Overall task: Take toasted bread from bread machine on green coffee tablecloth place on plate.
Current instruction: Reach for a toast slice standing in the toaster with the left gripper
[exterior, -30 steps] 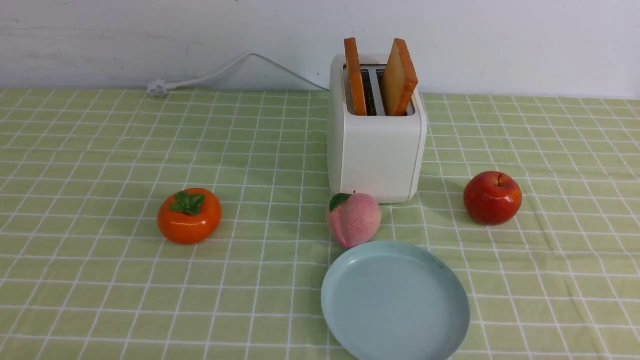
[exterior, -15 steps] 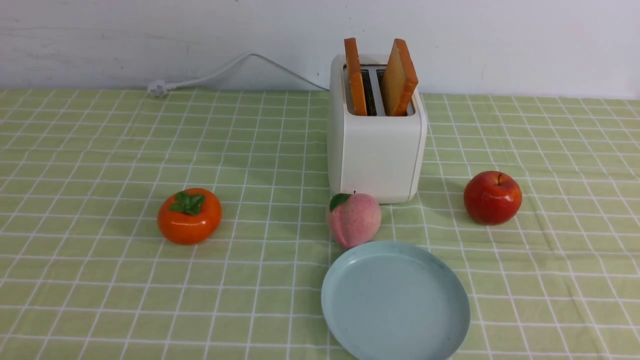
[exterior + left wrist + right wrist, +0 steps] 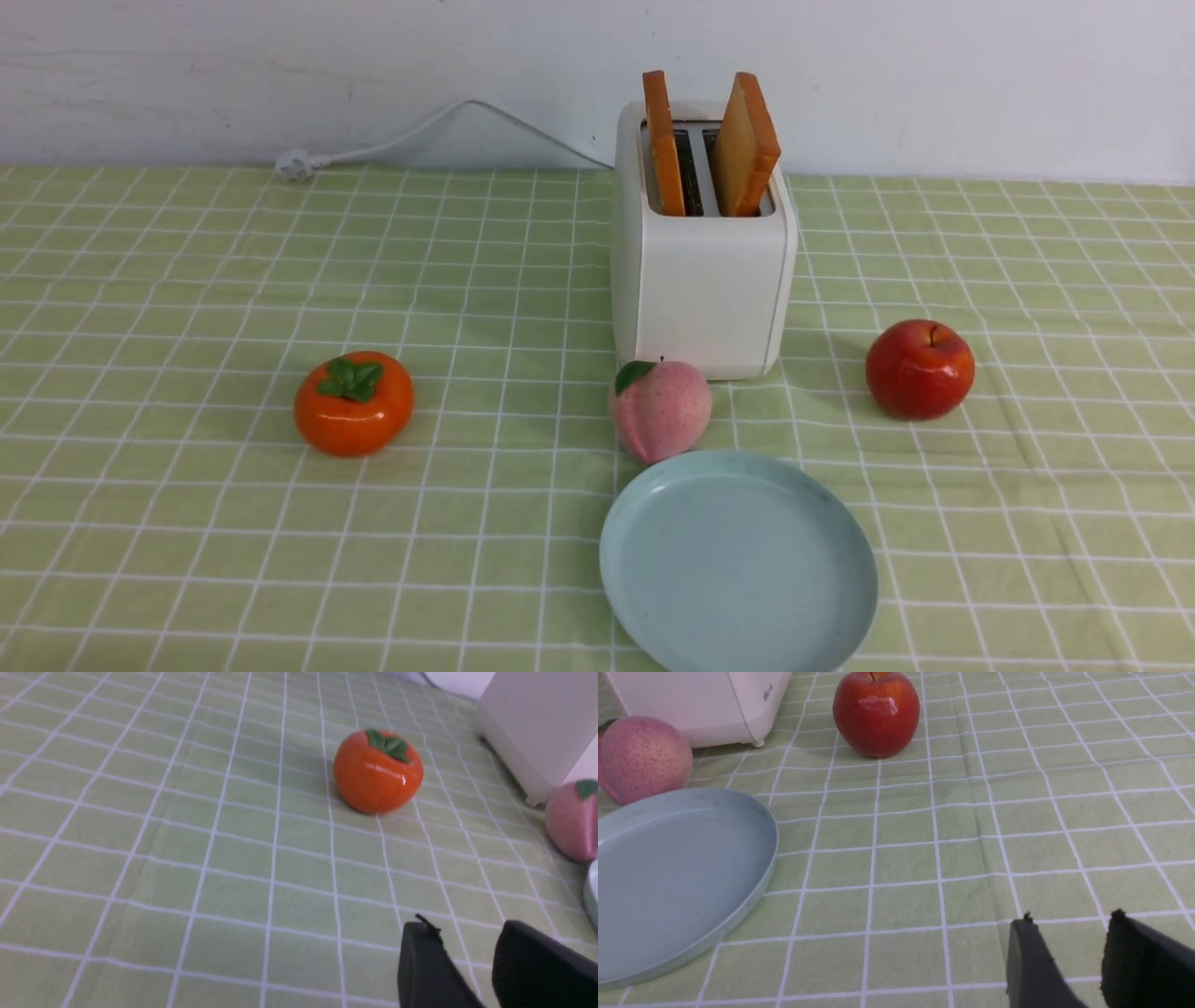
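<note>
Front view: Two toasts (image 3: 744,145) stand in the toaster (image 3: 709,289) behind a peach (image 3: 661,411) and plate (image 3: 739,560); wrist views show left jaws (image 3: 460,921) and right jaws (image 3: 1071,914) parted.

A small dark mark (image 3: 768,693), too tiny to read for certain, stands low on the boxy white toaster (image 3: 705,704) in the right wrist view; nothing else in the pictures can be read as lettering or numbers

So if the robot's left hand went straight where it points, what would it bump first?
Probably just the green tablecloth. The left gripper seems to point past the persimmon, though depth is hard to judge.
</note>
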Robot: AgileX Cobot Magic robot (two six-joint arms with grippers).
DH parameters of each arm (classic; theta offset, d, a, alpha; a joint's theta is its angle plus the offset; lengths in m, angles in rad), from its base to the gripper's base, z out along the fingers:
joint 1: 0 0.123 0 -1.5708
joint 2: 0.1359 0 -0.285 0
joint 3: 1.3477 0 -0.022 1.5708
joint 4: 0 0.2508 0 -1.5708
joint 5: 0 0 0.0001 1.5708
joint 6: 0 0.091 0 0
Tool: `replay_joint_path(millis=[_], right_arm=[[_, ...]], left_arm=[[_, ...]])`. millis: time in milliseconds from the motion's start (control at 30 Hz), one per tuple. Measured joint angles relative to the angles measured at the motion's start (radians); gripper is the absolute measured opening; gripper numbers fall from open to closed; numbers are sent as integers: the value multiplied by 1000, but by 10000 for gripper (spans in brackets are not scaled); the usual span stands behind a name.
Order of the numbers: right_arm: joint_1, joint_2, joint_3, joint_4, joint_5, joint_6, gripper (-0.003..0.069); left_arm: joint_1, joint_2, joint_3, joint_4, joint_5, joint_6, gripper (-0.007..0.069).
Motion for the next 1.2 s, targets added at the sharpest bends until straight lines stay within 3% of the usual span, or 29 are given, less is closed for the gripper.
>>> replay_joint_path(millis=[233, 600, 700, 767, 933, 1200], right_arm=[[0, 0, 0, 0, 0, 0, 239], [0, 0, 1, -6, -14, 0, 239], [0, 0, 9, 50, -64, 14, 239], [0, 0, 11, 90, -101, 25, 239], [0, 0, 11, 234, -266, 52, 239], [0, 0, 11, 289, -372, 88, 223]], left_arm=[[0, 0, 0, -183, -123, -3, 222], [0, 0, 0, -622, -263, -4, 235], [0, 0, -1, -750, -288, 5, 232], [0, 0, -17, -771, -265, 36, 213], [0, 0, -132, -773, -128, 218, -1], [0, 163, -301, -757, 2, 410, -13]])
